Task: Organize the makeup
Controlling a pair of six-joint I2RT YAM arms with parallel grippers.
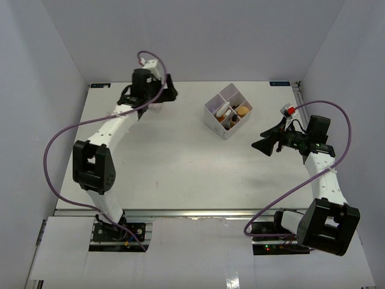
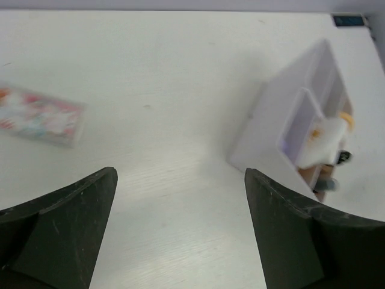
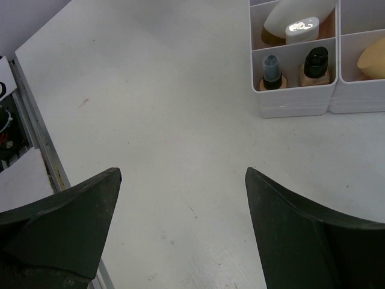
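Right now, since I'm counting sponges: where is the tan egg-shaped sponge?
Top view: the tan egg-shaped sponge lies in the rightmost compartment of the white multi-compartment box, right of centre, beside two dark-capped bottles.

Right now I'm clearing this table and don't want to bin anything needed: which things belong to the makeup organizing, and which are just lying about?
Job: grey-capped bottle, black-capped bottle, tan sponge, long white bottle, all in the white box.
Lying about: flat printed packet on the table, too blurred to identify; blue label at the table's corner.
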